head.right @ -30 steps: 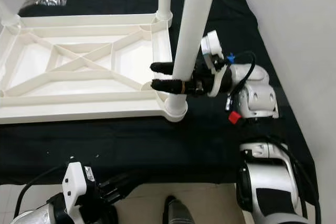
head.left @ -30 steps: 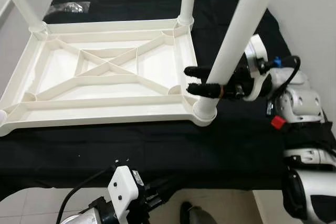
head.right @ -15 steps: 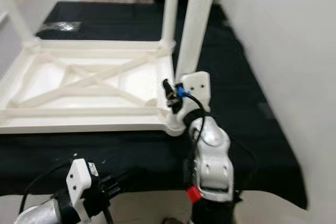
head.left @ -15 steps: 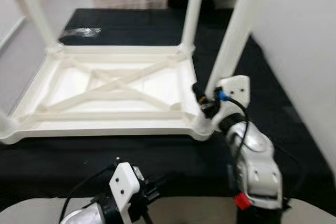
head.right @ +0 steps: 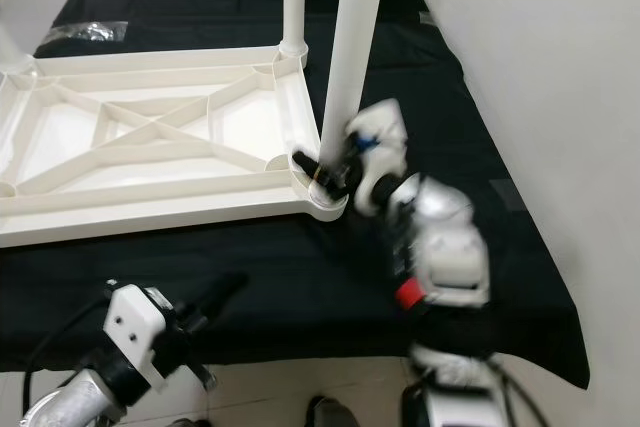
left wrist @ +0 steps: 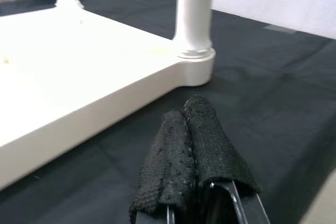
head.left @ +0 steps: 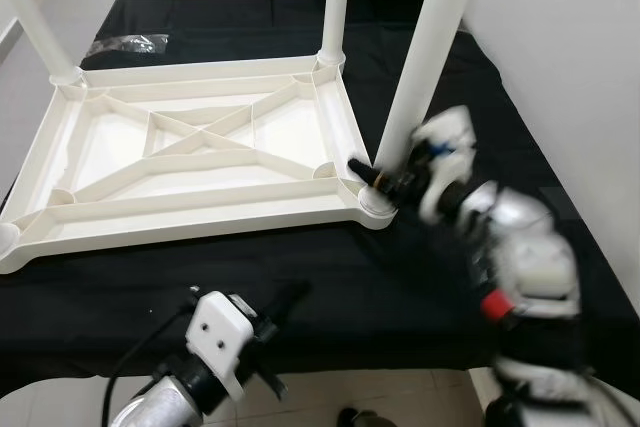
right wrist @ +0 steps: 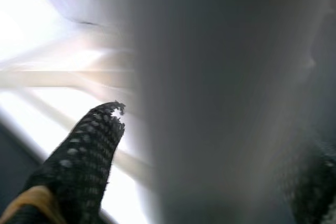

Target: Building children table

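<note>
A: Where does the tabletop (head.left: 200,162) lie?

B: Upside down on the bench, which is covered by a black cloth (head.left: 330,277). The ribbed underside faces up, with an X-shaped brace in the middle.

A: Legs?

B: 3 white legs stand upright in corner sockets. The near right leg (head.left: 425,57) sits in the socket at the corner closest to the right arm. The far right leg (head.left: 335,2) stands at the next corner back. The far left leg (head.left: 35,22) stands at the far left corner. The near left corner socket (head.left: 8,239) is at the frame edge; I cannot tell whether it holds a leg.

A: Right hand?

B: The right hand (head.left: 372,175) is at the base of the near right leg, just above its socket. The arm is motion-blurred in the head views. In the right wrist view 1 finger (right wrist: 84,161) lies on one side of the leg and the other finger on the far side, so the fingers are spread around the leg. Whether they press on it I cannot tell.

A: Left hand?

B: The left hand (left wrist: 191,145) is low at the near edge of the bench, above the black cloth and apart from the tabletop. Its 2 fingers are pressed together with nothing between them.

A: Anything else on the bench?

B: A small clear plastic bag (head.left: 125,44) lies on the cloth beyond the far left corner.
</note>
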Robot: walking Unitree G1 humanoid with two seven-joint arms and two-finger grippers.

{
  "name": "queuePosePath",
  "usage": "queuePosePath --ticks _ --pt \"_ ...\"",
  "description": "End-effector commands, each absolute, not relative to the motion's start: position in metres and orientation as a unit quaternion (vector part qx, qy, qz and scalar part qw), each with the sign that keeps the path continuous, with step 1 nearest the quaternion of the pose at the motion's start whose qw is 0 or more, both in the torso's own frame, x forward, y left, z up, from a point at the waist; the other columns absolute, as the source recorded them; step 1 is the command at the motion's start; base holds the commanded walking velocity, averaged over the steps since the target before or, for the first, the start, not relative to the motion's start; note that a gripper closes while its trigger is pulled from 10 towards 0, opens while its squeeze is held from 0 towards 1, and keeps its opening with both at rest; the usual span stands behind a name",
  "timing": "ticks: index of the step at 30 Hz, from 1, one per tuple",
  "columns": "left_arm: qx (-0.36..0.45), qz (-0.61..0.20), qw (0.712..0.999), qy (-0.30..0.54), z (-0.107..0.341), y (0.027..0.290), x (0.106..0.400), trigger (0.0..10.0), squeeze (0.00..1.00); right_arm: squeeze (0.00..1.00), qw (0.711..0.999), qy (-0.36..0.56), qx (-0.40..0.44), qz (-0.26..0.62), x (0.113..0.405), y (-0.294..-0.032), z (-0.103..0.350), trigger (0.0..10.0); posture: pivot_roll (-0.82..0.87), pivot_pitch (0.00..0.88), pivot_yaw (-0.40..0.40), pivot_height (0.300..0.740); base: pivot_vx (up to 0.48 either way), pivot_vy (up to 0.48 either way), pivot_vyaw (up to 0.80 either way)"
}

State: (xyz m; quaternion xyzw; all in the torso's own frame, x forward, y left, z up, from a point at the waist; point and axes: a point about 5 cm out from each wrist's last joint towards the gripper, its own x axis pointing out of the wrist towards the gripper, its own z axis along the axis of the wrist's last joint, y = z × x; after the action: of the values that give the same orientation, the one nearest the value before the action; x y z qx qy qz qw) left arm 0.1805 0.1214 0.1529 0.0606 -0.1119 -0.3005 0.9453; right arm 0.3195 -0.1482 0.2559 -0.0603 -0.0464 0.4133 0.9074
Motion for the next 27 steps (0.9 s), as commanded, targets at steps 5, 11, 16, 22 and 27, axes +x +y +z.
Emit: queuePosePath --ticks 5,11,16,22,27 --pt "0.086 -0.252 0.955 -0.13 0.156 0.128 0.179 10.0 0.0 0.0 0.767 -0.024 -0.093 0.634 0.304 -0.122 0.25 10.0 0.08 0.234 -0.054 0.74 0.0 0.0 0.0" --pt "0.098 -0.248 0.954 -0.136 0.158 0.124 0.174 10.0 0.0 0.0 0.74 -0.025 -0.103 0.664 0.333 -0.122 0.259 10.0 0.11 0.268 -0.055 0.74 0.0 0.0 0.0" --pt "0.102 -0.244 0.955 -0.135 0.158 0.123 0.169 10.0 0.0 0.0 0.714 -0.017 -0.095 0.693 0.343 -0.126 0.263 10.0 0.13 0.292 -0.049 0.74 0.0 0.0 0.0" --pt "0.101 -0.246 0.955 -0.13 0.159 0.124 0.164 10.0 0.0 0.0 0.691 0.002 -0.115 0.714 0.35 -0.128 0.262 0.0 0.14 0.303 -0.045 0.74 0.0 0.0 0.0" --pt "0.102 -0.247 0.955 -0.127 0.16 0.123 0.162 10.0 0.0 0.0 0.69 0.0 -0.11 0.715 0.353 -0.133 0.26 0.0 0.13 0.306 -0.043 0.74 0.0 0.0 0.0"
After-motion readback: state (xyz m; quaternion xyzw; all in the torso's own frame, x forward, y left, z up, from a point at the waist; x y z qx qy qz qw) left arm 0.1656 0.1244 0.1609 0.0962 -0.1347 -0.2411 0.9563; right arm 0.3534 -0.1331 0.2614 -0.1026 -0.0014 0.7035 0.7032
